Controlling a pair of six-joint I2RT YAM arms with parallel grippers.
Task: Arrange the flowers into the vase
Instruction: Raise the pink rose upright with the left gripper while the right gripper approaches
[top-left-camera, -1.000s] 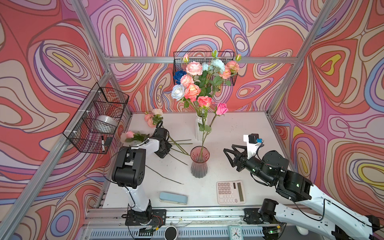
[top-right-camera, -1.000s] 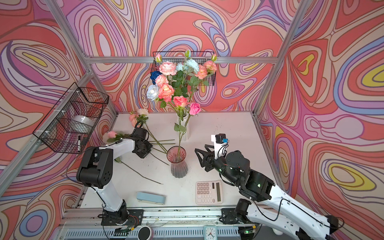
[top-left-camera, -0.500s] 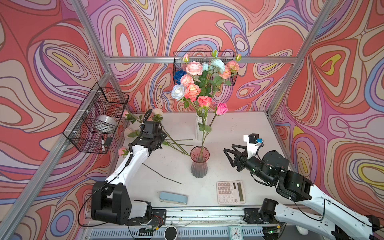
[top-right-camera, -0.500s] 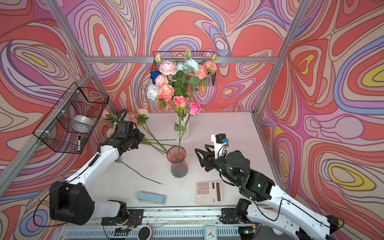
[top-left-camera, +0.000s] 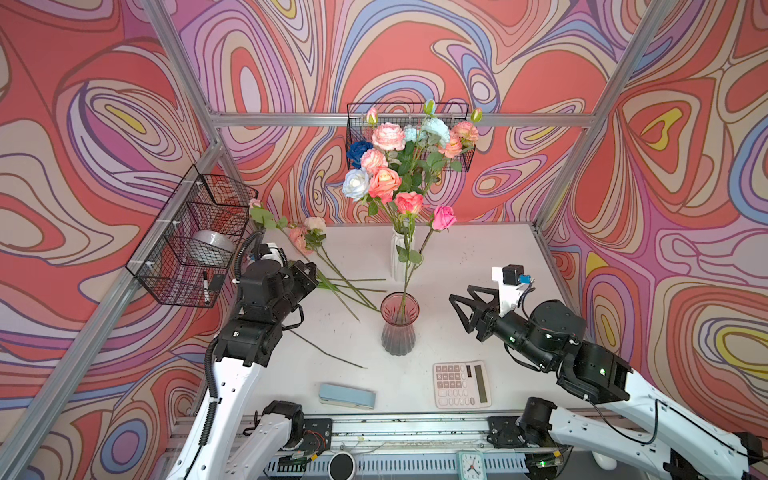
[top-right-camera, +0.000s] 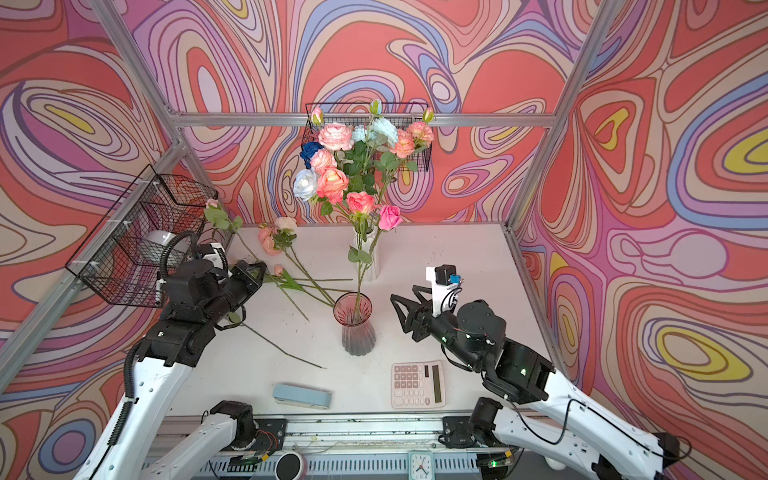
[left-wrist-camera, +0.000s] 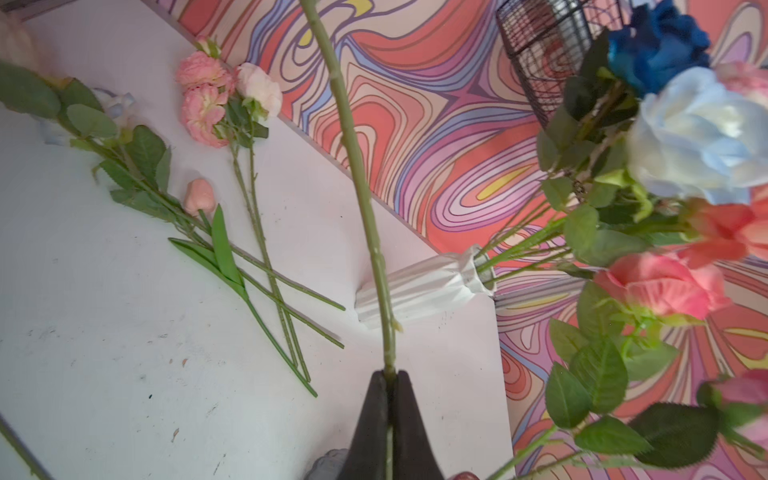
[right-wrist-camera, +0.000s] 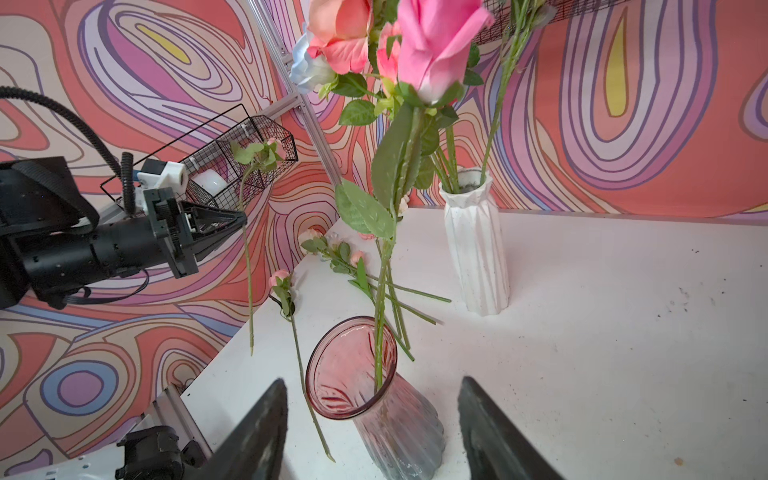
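The left gripper is pinched shut on the stem of a small pink-budded flower. The flower hangs clear of the table and nearly upright, bud up and cut end down, well to the left of the pink vase. The cut end probably has to be carried rightward over that vase's rim, beside the pink rose already in it. The right gripper gapes empty just right of the vase.
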